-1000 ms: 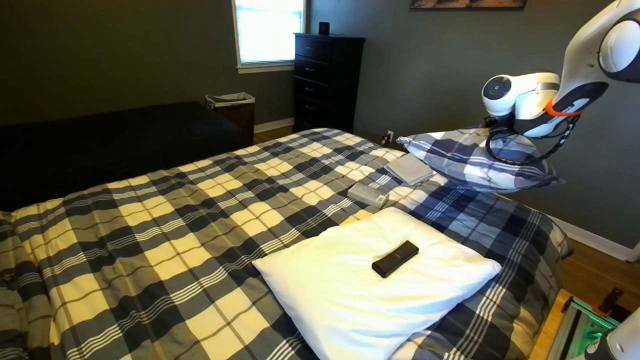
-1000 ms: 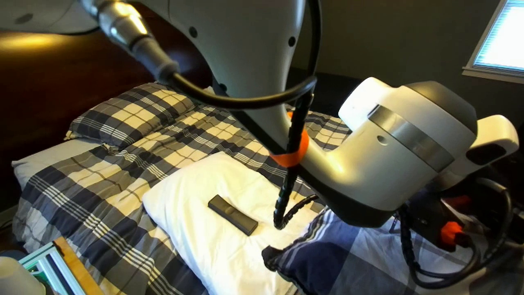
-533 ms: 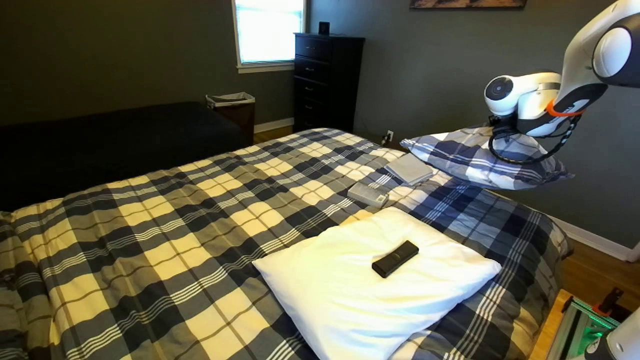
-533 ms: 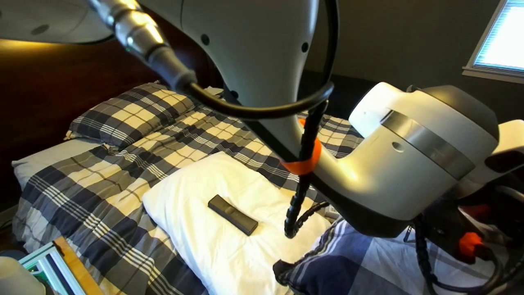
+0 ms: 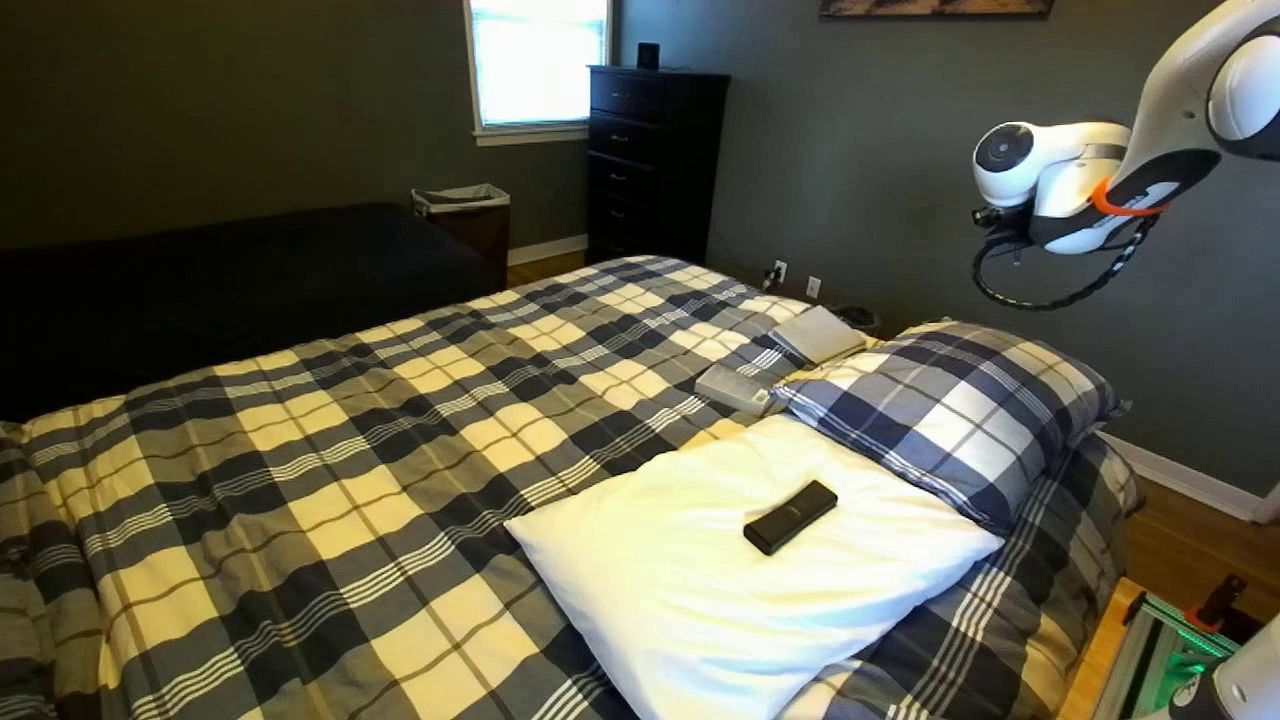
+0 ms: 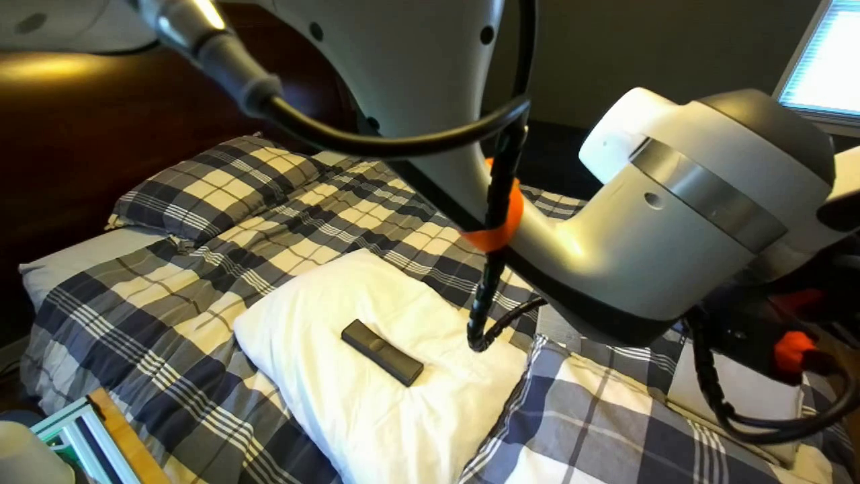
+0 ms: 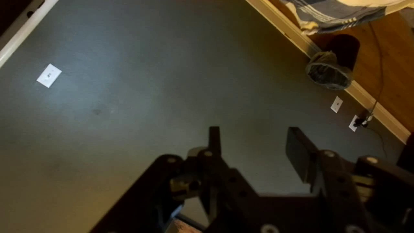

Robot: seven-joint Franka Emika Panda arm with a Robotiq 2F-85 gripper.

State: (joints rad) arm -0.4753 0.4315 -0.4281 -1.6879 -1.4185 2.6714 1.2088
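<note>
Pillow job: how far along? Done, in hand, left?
Done, apparently: the blue plaid pillow, in the gripper half a second ago, lies on the bed, its edge meeting the white pillow. In hand: nothing; the jaws stand open in the wrist view. Left: probably only withdrawing the arm, which hangs clear above the blue plaid pillow.

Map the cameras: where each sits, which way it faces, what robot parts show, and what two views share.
In an exterior view: raised, looking down across the bed toward dresser and window; arm at right.
In an exterior view: raised, close to the arm, looking down past it toward bed and headboard; arm fills top and right.
Wrist view: on the wrist, facing a wall with a bin at right; open hand at bottom.
Both exterior views share the white pillow, dark case on it, and plaid pillow beside it.
</note>
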